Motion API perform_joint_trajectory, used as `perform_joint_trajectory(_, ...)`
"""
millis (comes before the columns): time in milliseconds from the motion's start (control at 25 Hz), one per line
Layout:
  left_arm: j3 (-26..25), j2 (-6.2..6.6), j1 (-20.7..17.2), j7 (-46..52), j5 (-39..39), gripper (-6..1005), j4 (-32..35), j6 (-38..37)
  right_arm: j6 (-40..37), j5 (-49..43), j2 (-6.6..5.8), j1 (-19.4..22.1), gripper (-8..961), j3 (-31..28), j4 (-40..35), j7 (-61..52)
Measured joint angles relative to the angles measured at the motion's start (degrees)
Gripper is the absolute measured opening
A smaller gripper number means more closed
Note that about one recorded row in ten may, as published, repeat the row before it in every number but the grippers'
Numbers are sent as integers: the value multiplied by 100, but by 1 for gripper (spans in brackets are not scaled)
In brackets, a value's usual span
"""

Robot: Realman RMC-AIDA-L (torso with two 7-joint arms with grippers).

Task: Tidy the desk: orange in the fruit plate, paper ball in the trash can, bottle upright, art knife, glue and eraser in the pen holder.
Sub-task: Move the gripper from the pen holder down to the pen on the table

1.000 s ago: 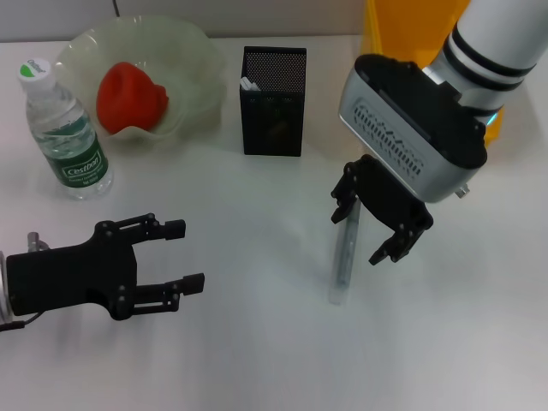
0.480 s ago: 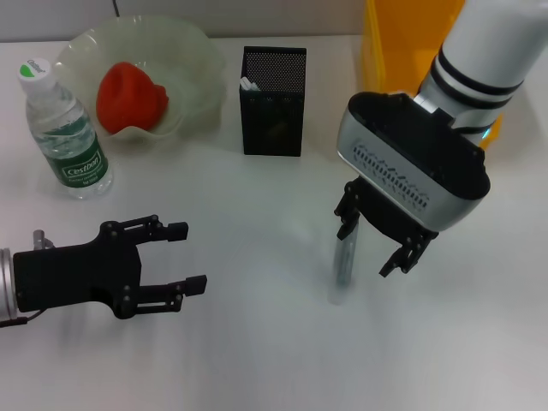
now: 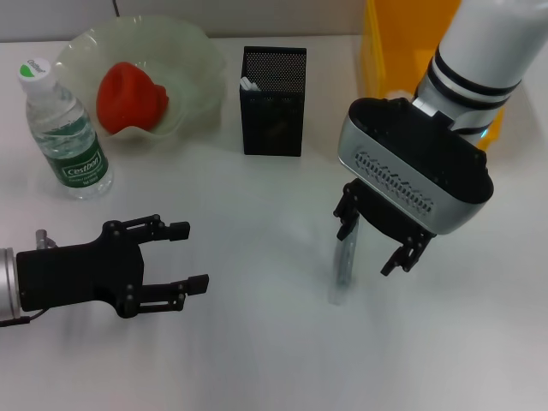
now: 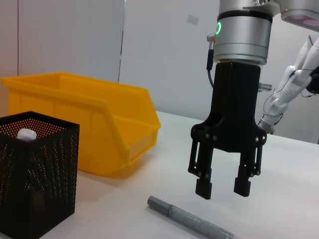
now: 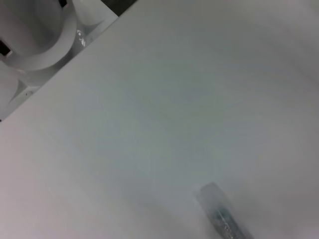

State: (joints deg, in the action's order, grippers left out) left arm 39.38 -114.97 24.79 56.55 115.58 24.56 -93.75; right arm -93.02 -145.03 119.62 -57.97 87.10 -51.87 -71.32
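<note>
Right gripper lower, astride art knife

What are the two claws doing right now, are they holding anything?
Left gripper: jaws open, holding nothing, low over the table.
Right gripper: jaws open, empty, hovering just above the grey art knife lying on the table.
</note>
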Motion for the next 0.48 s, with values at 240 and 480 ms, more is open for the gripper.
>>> perform_joint_trajectory(240, -26, -4, -4, 6, -1, 801, 49, -19, 199, 13, 1, 20, 678, 278, 2, 13)
perform_joint_trajectory(480, -39, -13, -10, -6, -7, 800, 57, -22, 316, 32, 6, 33, 678, 406, 3, 37)
